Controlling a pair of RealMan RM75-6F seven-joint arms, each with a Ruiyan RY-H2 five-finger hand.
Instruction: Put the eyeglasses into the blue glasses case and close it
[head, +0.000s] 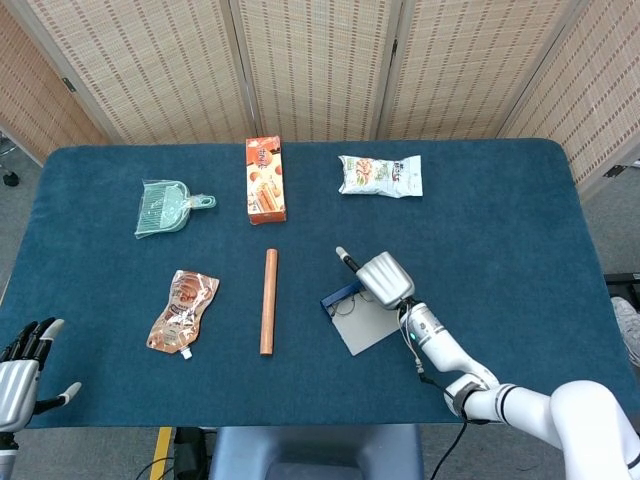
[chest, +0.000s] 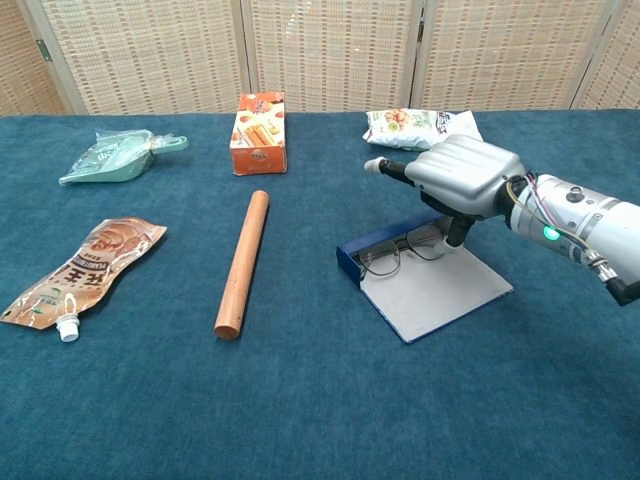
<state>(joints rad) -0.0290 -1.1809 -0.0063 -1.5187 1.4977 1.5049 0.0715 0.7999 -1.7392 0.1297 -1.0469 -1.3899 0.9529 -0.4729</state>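
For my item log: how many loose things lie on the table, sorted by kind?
Food packages: 3, the orange box, snack bag, spouted pouch
Eyewear items: 2, eyeglasses, blue glasses case
Tools: 2, green dustpan, wooden rod
Total: 7

Probably a lab: blue-clothed table (head: 500, 220) before woven folding screens (head: 320, 60).
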